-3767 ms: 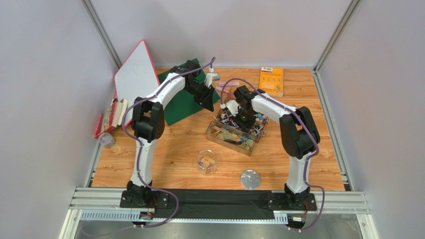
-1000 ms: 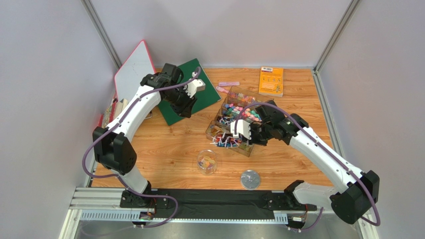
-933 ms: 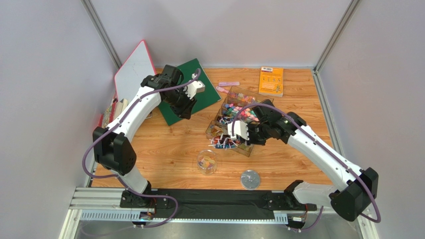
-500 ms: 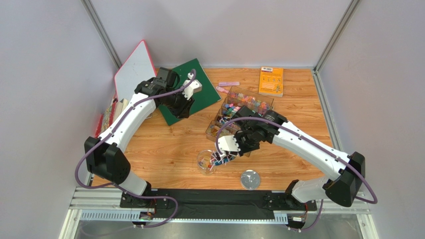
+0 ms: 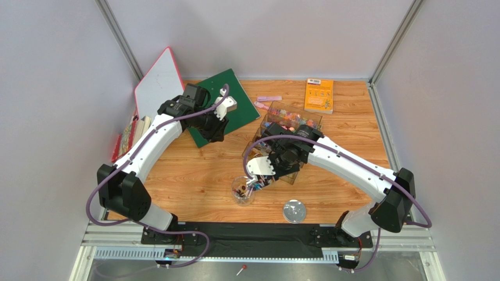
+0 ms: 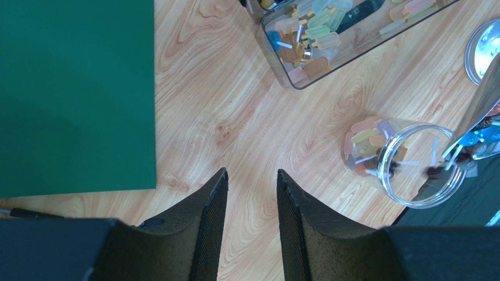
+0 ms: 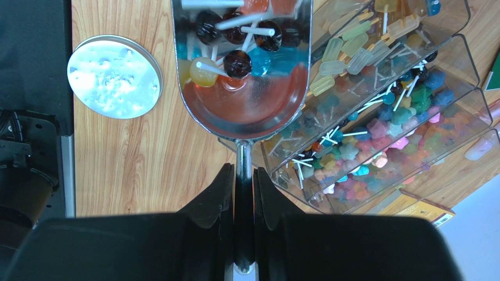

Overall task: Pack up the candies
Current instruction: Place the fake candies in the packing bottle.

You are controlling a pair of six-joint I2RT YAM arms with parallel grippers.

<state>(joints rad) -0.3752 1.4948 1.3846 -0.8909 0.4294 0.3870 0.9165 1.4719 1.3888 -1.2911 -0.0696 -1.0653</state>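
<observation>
My right gripper (image 7: 244,175) is shut on the thin handle of a metal scoop (image 7: 243,105). The scoop's bowl holds several candies (image 7: 235,41): dark, blue and yellow lollipops with white sticks. From above, the scoop (image 5: 258,171) tilts over the mouth of a small clear jar (image 5: 243,191) that has some candies inside. The clear compartment box (image 5: 314,121) behind it is full of multicoloured candies (image 7: 381,146). My left gripper (image 6: 251,175) is open and empty over bare wood, near the green mat (image 6: 76,88). The jar (image 6: 411,161) is to its right.
A round metal lid (image 5: 294,211) lies on the wood to the right of the jar. An orange booklet (image 5: 320,95) and pale pink strips (image 5: 267,100) lie at the back. A whiteboard (image 5: 159,88) and books (image 5: 132,136) lean at the left wall.
My right arm carried the loaded scoop from the compartment box forward and left to the jar's mouth. My left arm drew back slightly over the mat's edge.
</observation>
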